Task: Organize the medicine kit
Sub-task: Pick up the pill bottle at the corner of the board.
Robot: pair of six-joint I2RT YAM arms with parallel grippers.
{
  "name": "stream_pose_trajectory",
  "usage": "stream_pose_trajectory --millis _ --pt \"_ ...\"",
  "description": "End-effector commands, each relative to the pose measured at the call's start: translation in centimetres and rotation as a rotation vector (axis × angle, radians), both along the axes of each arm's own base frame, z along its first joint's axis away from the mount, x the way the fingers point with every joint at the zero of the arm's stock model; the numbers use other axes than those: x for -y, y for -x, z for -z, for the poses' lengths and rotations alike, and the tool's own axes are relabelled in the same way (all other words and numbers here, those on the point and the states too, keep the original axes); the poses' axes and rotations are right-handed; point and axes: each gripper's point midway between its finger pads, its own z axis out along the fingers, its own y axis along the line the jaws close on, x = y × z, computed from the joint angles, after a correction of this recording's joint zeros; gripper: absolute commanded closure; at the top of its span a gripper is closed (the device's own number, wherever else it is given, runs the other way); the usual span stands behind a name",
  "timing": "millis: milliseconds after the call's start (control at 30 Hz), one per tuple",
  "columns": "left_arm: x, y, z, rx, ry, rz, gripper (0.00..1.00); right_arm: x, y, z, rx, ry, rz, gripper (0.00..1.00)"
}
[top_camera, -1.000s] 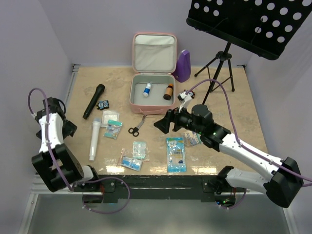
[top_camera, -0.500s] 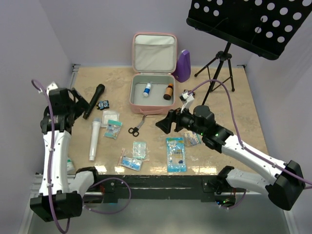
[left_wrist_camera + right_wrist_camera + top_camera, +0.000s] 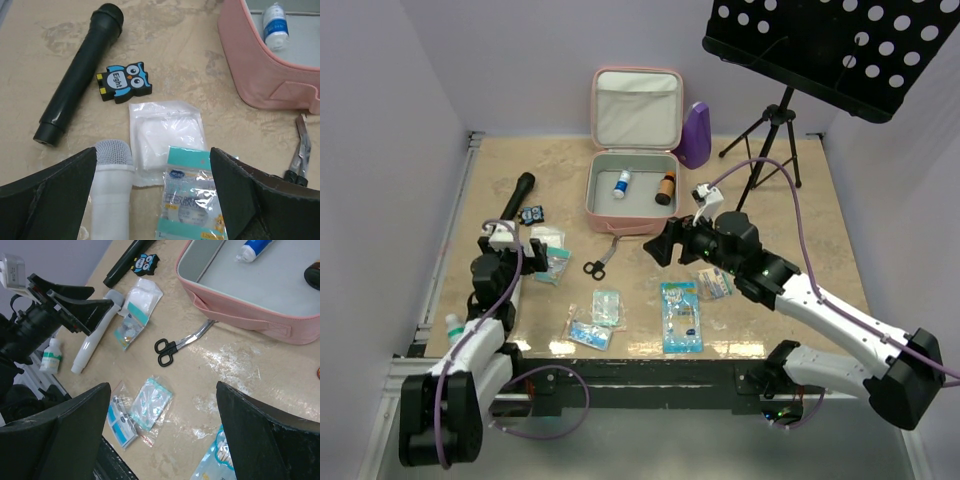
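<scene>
Black left end effector (image 3: 150, 165) hangs wide open over a white microphone (image 3: 112, 190) and sachets (image 3: 187, 200), the pink medicine kit (image 3: 630, 218) lies lid-up at the worktop's (image 3: 810, 240) far centre, and the right end effector (image 3: 658, 246) gapes wide beside its near right corner.
</scene>
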Motion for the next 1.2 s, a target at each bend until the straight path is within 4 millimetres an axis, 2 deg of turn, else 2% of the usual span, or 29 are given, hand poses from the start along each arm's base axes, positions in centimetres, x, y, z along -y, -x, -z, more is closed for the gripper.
stream_pose_trajectory --millis 0,167,200,233,333,433,467,500,567,700,767,867,900,933,1167 --pt "-0.9 -2.3 -6.2 0.299 -0.093 -0.027 0.0 0.1 -1.1 -1.7 0.037 0.012 0.038 0.09" --pt "-1.9 -2.2 -4.1 0.319 -0.039 -0.108 0.0 -0.2 -1.7 -1.3 0.02 0.03 0.049 0.09" --pt "-2.0 -1.9 -3.9 0.335 -0.041 -0.116 0.0 -0.2 -1.7 -1.2 0.016 0.033 0.05 0.09" --pt "-2.9 -1.6 -4.4 0.366 -0.03 -0.176 0.0 -0.1 -1.9 -1.1 0.018 0.041 0.064 0.09" --pt "-3.6 -1.8 -4.4 0.382 -0.041 -0.214 0.0 0.2 -2.1 -1.0 0.02 0.053 0.08 0.09" --pt "-3.9 -0.4 -3.0 0.383 -0.029 -0.237 0.0 0.4 -2.4 -0.7 0.015 0.062 0.095 0.09" --pt "-3.8 -0.1 -3.2 0.402 -0.031 -0.235 0.0 0.3 -2.4 -0.7 0.012 0.06 0.096 0.09" --pt "-3.7 -0.2 -3.8 0.432 -0.026 -0.232 0.0 0.3 -2.5 -0.6 0.01 0.063 0.097 0.09" --pt "-4.4 -1.0 -2.6 0.362 -0.017 -0.276 0.0 0.4 -2.6 -0.5 0.007 0.067 0.103 0.09" --pt "-3.8 -2.1 -2.3 0.347 -0.037 -0.231 0.0 0.4 -2.9 -0.5 0.004 0.081 0.115 0.09" --pt "-3.4 -3.2 -2.0 0.314 -0.045 -0.207 0.0 0.3 -3.0 -0.6 0.002 0.081 0.117 0.09" --pt "-2.1 -5.2 -1.2 0.255 -0.077 -0.112 0.0 0.0 -2.9 -0.5 -0.009 0.07 0.111 0.09" --pt "-1.1 -5.9 -0.8 0.222 -0.09 -0.053 0.0 -0.1 -3.0 -0.5 -0.01 0.066 0.111 0.09" --pt "-0.1 -6.0 -1.0 0.234 -0.103 0.006 0.0 -0.1 -3.1 -0.4 -0.015 0.068 0.113 0.09" --pt "0.0 -5.9 -1.2 0.249 -0.131 0.024 0.0 -1.0 -4.6 1.0 -0.028 0.096 0.137 0.09"
